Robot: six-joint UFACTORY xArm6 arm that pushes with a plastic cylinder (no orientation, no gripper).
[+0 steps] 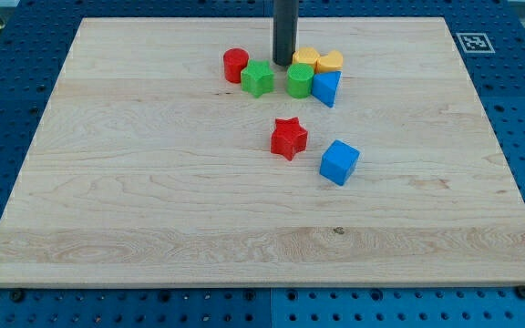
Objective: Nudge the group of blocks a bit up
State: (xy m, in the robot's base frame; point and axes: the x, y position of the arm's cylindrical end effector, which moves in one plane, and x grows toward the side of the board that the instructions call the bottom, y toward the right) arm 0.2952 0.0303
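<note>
We are counting eight blocks on the wooden board: two red, a cylinder and a star; two green; two yellow; two blue, a wedge and a cube; my tip is holding nothing, sitting between the green blocks, just left of the yellow ones; a square marker is showing no readable writing
</note>
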